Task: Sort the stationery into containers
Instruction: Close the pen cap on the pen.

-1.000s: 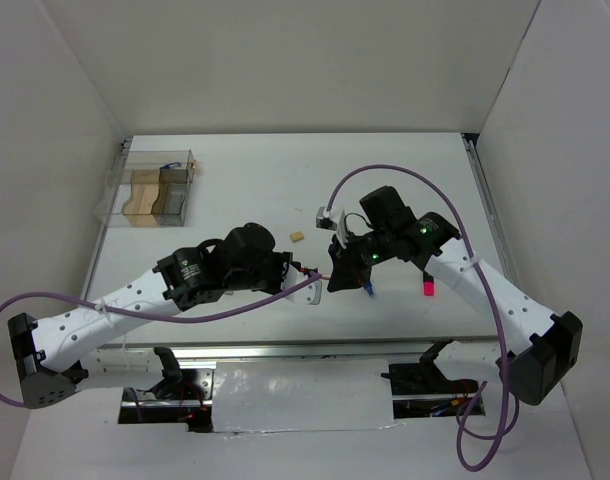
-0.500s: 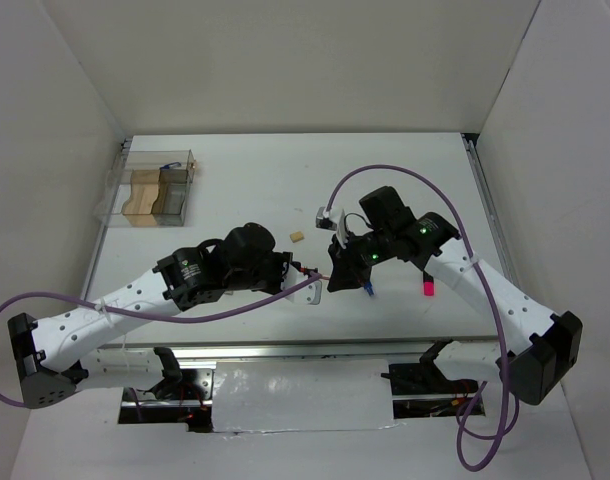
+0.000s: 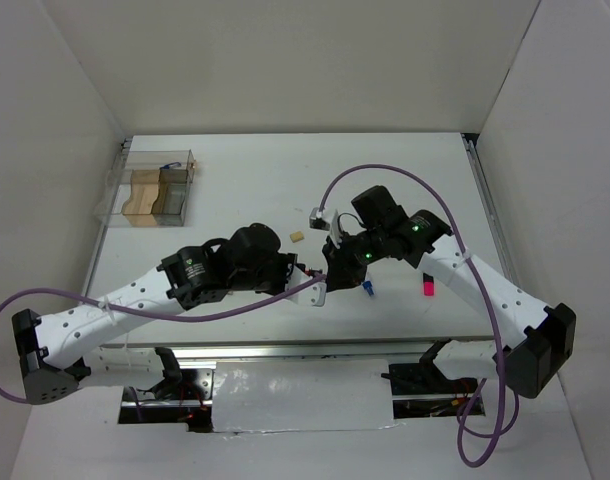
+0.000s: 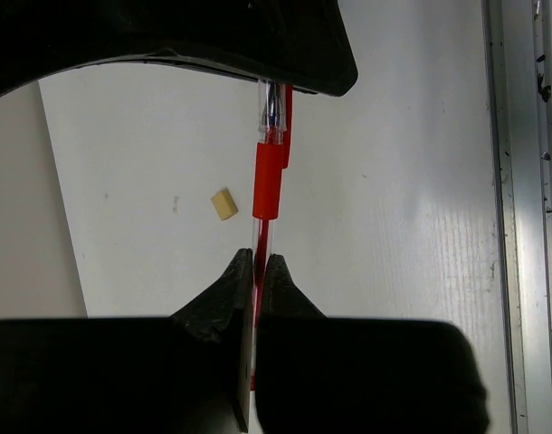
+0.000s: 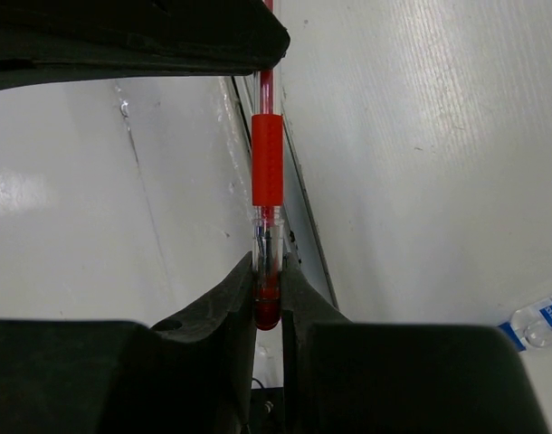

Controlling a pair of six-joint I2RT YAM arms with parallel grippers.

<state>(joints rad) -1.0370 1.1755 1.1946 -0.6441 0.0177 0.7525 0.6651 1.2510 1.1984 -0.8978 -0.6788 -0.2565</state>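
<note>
- The left tool [image 4: 255, 271] is pressed together on a thin red pen [image 4: 267, 181], pinching the clear barrel just below the red grip sleeve.
- The right tool [image 5: 267, 285] is also pinched on that pen, at its other end, with the red tip sitting between the fingers [image 5: 231, 303].
- Each wrist view shows the pen running straight from its own fingers into the dark body of the opposite tool at the top of the picture.
- In the top view the two tools meet nose to nose near the middle of the counter [image 3: 245, 170], towards its near edge. Only a sliver of the pen shows between them.
- A small tan eraser [image 3: 297, 237] lies on the counter just behind the meeting point. It shows in the left wrist view too, to the left of the pen and apart from it.
- A clear tube with a blue cap [image 3: 368, 290] lies just beside the right tool, on its near side.
- A pink and black marker [image 3: 427, 288] lies further right, partly under the right arm.
- A clear plastic box [image 3: 175, 160] stands at the far left corner of the counter, well apart from both tools.
- Inside it, a tan block [image 3: 140, 195] and a brown block [image 3: 170, 195] stand side by side.
</note>
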